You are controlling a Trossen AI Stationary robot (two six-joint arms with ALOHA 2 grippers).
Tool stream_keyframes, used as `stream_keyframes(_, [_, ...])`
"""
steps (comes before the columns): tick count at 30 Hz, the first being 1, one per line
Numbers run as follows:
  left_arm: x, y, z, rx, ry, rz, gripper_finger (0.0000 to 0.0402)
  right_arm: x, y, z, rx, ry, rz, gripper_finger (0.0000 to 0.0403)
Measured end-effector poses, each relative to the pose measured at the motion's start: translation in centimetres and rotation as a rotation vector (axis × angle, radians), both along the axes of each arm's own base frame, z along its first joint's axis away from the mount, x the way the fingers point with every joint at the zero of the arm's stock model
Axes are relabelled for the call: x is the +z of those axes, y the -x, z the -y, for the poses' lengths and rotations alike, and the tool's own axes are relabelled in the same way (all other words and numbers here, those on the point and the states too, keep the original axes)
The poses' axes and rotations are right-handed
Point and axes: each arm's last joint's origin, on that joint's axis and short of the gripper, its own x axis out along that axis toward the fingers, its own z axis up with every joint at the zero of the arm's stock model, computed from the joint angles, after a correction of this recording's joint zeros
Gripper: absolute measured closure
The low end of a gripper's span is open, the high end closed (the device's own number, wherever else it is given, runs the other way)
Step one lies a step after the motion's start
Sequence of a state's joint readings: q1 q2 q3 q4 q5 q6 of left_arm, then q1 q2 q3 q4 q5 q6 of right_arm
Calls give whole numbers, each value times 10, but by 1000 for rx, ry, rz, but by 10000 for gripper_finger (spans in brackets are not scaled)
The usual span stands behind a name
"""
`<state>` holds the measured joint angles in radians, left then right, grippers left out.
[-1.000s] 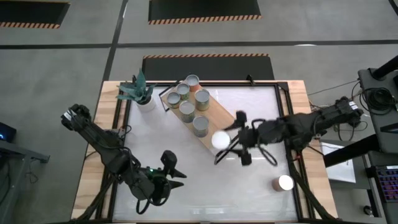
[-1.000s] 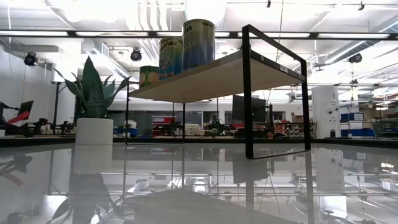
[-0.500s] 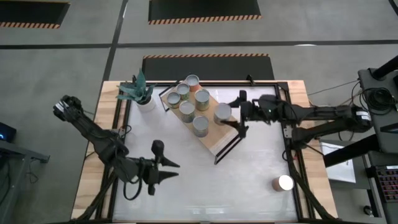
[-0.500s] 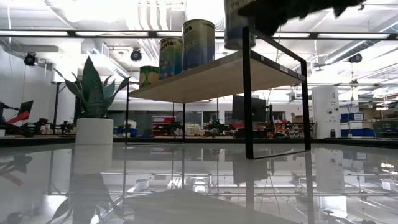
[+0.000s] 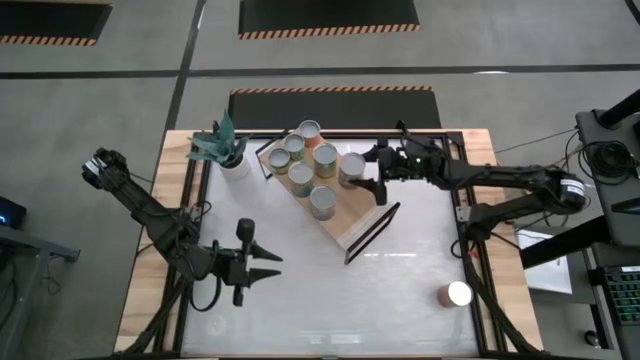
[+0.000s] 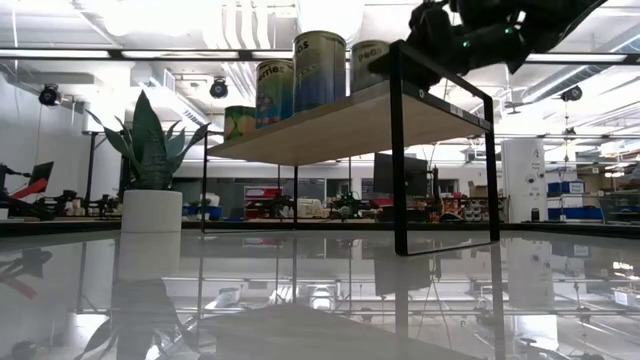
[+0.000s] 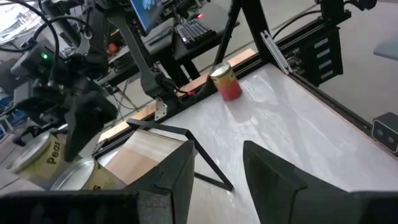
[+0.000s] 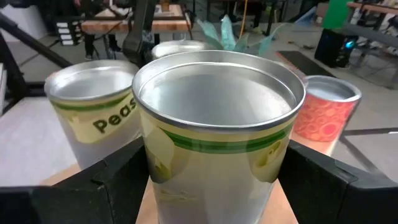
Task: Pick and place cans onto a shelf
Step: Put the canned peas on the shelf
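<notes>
Can (image 5: 352, 168) stands on shelf (image 5: 345, 215) between right pincer (image 5: 374, 172) fingers

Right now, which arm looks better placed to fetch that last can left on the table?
Probably the right: the can stands on its side of the table. But its gripper is at the shelf with another can between its jaws.

Looking past my right gripper (image 8: 214, 186), I see its two dark fingers (image 8: 93, 190) flanking a silver-topped can with a green band (image 8: 217, 124) that fills the middle. Just beside it stands a can labelled "Peas" (image 8: 99, 118). On the other side is a can with an orange pattern (image 8: 323, 109). Green plant leaves (image 8: 239, 31) rise behind.
</notes>
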<state>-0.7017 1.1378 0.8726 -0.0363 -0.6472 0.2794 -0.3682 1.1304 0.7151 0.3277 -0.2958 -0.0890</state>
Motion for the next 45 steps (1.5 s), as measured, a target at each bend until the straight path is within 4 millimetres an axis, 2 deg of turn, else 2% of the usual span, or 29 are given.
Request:
stream_keyframes(7, [-1,-1,0,0,-3,-4,281,-13,-9,3,2,-9,-38,106])
stream_keyframes(18, [-2,-1,1,0,-5,-7,281,-19,-12,4,4,-15,-64,104])
stream_keyframes(26, [-2,-1,1,0,-5,-7,281,-26,-12,4,3,-36,-114,69])
stream_keyframes(32, [-2,-1,1,0,-4,-7,281,-26,-12,4,3,-36,-115,52])
stream_keyframes(45, [-2,-1,1,3,4,-8,281,-21,-7,3,-2,-58,-116,51])
